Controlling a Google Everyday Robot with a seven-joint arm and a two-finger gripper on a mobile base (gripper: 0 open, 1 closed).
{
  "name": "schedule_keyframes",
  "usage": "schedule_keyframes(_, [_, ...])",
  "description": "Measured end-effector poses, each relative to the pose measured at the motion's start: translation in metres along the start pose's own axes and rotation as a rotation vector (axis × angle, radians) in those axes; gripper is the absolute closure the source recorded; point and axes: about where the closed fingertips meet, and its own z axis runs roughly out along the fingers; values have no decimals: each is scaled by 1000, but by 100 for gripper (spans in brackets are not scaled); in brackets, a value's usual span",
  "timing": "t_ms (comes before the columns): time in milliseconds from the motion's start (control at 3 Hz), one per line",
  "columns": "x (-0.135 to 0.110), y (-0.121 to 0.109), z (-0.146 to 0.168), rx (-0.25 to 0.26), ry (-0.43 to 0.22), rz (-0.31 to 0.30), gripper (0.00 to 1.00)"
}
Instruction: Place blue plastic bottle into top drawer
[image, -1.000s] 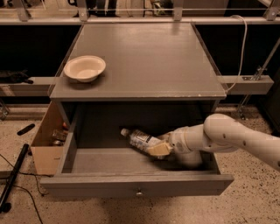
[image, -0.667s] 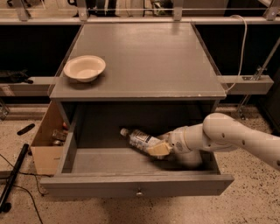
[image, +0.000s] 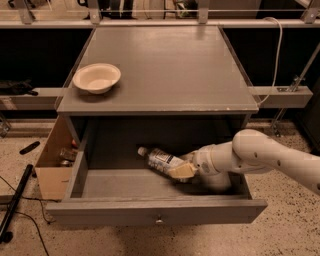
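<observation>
Open drawer (image: 155, 215), bottle (image: 161, 160) inside.
My gripper (image: 183, 171) is releasing its base, hiding it; cap points ten o'clock.

Speckled terrazzo floor (image: 290, 235), black pole (image: 15, 200) lying at left. Grey cabinet (image: 160, 111), flat tabletop (image: 170, 65), dark recess (image: 35, 60) and pale rail (image: 150, 23) behind. Gripper (image: 182, 171) low inside the cabinet, right of centre.

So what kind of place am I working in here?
Probably a lab or workshop test space: speckled hard floor, loose cables, an open cardboard box beside the cabinet. The gripper is inside the open top drawer, fingers opening around the blue plastic bottle.
</observation>
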Motion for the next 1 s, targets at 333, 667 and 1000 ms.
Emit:
schedule_keyframes(333, [0, 0, 0, 0, 0, 0, 41])
schedule_keyframes(667, [0, 0, 0, 0, 0, 0, 17])
schedule_keyframes(1000, [0, 0, 0, 0, 0, 0, 0])
